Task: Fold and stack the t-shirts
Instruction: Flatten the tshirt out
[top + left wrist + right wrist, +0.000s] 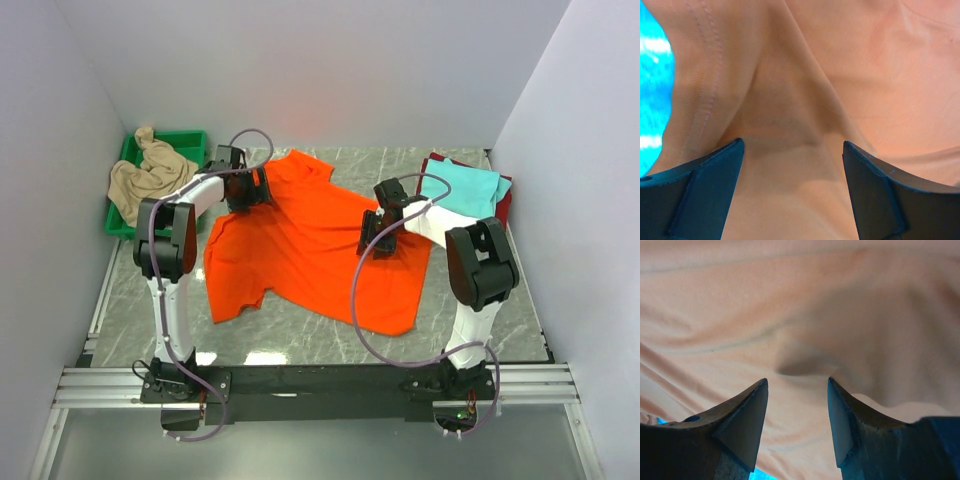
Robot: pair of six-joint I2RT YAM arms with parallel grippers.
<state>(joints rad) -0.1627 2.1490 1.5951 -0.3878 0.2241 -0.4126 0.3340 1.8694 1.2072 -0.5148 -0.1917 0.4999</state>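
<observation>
Left claw (243,190) is down on the orange t-shirt (310,250) at its far-left part, near a sleeve. Wrist view shows its fingers (705,195) spread wide w/ a raised crease of cloth btwn them, nothing clamped. Right claw (378,240) sits on the shirt's right side, fingers (742,420) approx half apart, a small pucker of fabric just ahead of the gap, not pinched. Orange shirt lies mostly flat, a bit askew, mid-surface (490,310), btwn both arms. Beige t-shirt (145,180) is crumpled in the green tray (188,142) at far left. Teal t-shirt (468,188) lies folded atop a dark red tray at far right, just beside the orange one's edge.
</observation>
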